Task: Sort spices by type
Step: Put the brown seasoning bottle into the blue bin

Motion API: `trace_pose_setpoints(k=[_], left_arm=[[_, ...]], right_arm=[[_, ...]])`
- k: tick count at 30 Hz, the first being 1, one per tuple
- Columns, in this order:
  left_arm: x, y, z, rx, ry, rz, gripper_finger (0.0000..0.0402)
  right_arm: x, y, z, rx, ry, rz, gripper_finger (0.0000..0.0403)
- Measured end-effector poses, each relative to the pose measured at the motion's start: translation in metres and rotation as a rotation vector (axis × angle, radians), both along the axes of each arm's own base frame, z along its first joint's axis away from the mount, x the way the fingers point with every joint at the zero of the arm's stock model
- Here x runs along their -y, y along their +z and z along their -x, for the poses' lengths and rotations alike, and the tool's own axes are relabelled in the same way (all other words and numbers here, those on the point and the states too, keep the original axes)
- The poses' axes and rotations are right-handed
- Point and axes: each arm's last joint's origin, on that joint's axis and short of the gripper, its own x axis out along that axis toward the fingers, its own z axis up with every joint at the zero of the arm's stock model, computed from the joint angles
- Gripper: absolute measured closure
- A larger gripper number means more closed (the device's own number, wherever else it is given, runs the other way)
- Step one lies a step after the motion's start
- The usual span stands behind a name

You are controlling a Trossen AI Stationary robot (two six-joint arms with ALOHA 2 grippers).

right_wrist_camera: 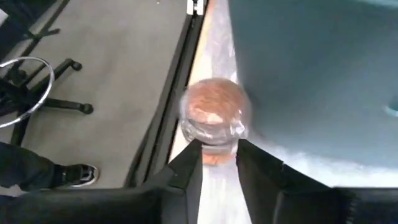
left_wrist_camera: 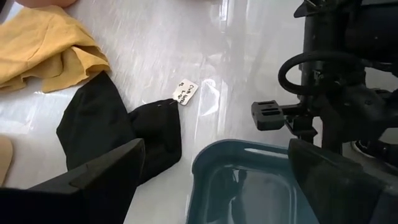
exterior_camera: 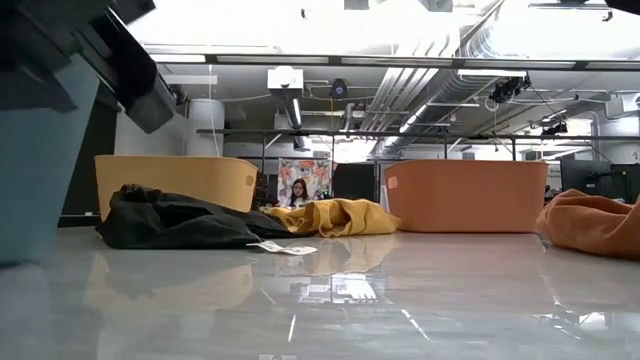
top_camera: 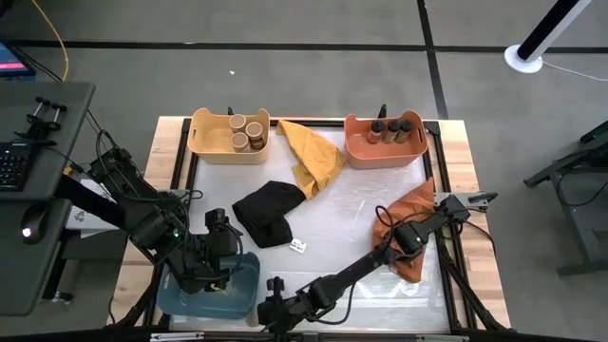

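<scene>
The right gripper (right_wrist_camera: 217, 163) is closing near a brown-topped spice jar (right_wrist_camera: 214, 115) at the tabletop's (top_camera: 361, 204) 6 o'clock edge; the left gripper (left_wrist_camera: 217, 180) hangs apart over the blue bin (top_camera: 204, 294).

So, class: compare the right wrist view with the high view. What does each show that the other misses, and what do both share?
Only the right wrist view shows a jar with a reddish-brown top just ahead of the right hand, plus a person's shoe on the floor. Only the high view shows the yellow bin holding tan-topped jars, the orange bin holding dark-topped jars, three cloths and the left hand. Both show the blue bin.
</scene>
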Motion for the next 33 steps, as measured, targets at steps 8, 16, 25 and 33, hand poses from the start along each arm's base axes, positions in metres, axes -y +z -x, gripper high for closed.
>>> trace_pose_setpoints(k=[8, 16, 25, 33], left_arm=[[-0.001, 0.0, 0.001, -0.008, 0.0, -0.008, 0.0021], [-0.001, -0.001, 0.001, -0.018, -0.001, -0.006, 0.0021], [0.001, -0.001, 0.002, -0.052, 0.012, 0.068, 0.0021], [0.002, -0.002, 0.004, -0.053, 0.02, 0.079, 0.0021]], right_arm=[[0.01, -0.005, -0.001, -0.077, -0.016, 0.002, 0.0328], [0.011, -0.003, 0.002, -0.123, 0.022, -0.011, 0.0285], [0.016, 0.037, 0.018, -0.181, 0.099, 0.022, 0.0317], [-0.007, 0.041, 0.006, -0.002, 0.159, -0.217, 0.0399]])
